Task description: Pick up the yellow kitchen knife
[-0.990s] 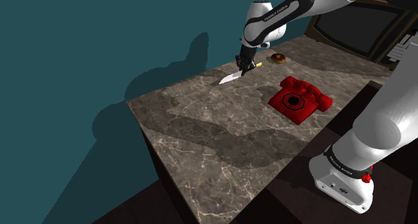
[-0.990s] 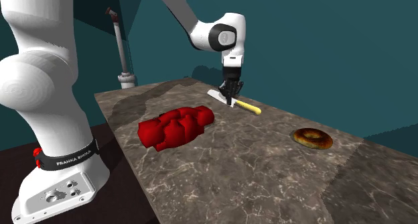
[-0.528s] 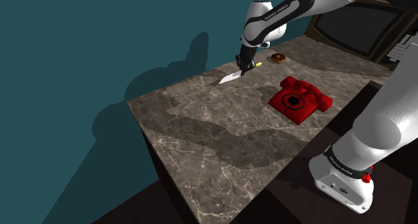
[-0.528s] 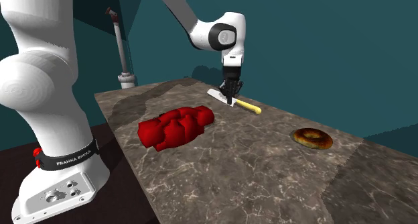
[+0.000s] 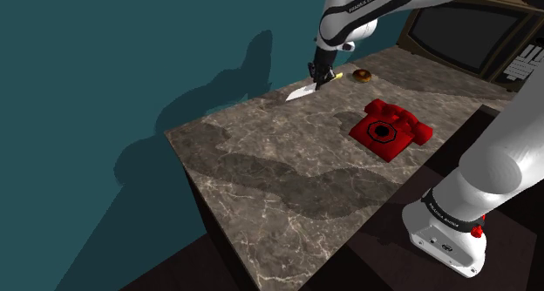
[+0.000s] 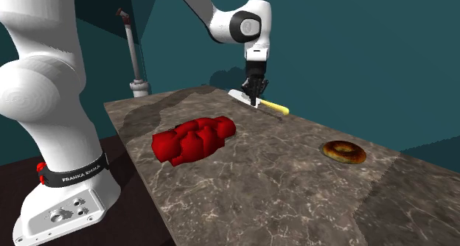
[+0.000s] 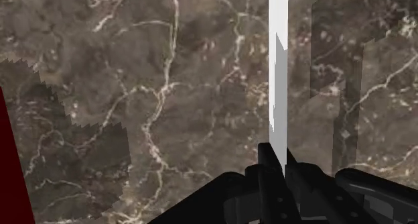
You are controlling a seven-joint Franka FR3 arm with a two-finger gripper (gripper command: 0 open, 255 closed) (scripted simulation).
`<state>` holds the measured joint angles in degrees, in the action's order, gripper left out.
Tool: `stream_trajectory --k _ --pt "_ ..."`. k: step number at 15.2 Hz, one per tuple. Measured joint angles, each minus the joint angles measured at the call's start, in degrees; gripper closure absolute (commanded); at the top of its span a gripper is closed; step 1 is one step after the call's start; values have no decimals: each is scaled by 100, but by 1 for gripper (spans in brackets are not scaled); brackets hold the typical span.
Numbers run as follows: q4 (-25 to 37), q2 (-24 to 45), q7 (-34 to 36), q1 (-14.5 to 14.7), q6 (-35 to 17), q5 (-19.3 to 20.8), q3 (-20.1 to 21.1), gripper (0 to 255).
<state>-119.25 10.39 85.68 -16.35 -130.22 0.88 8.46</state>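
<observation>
Rising off the marble counter (image 5: 279, 180), your gripper (image 5: 323, 75) now carries the yellow kitchen knife (image 5: 302, 91) with it. Half a second ago the hand sat lower and the blade lay on the stone. The black fingers (image 7: 266, 168) are pinched tight on the knife near where blade meets handle, with the white blade jutting out one side of the hand and the yellow handle (image 6: 276, 107) out the other. You can take it, I judge, that the grasp has held: the pick-up is all but made, and what remains is to gain height without the knife slipping or swinging in so narrow a pinch.

The second exterior view gives you what the shoulder view cannot — a thin shadow on the counter under the handle, which suggests a gap between knife and stone. The wrist view adds the grip itself: the blade runs straight out from between the fingertips, and a dark band on the marble beside it looks like its shadow. The red telephone (image 5: 390, 128) and the doughnut (image 5: 361, 75) rest on the counter, both apart from the hand.
</observation>
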Motion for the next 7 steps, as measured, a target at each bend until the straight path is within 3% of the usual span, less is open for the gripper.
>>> stream_trajectory --k 7 --pt "198 -278 -24 -8 472 -53 13 255"
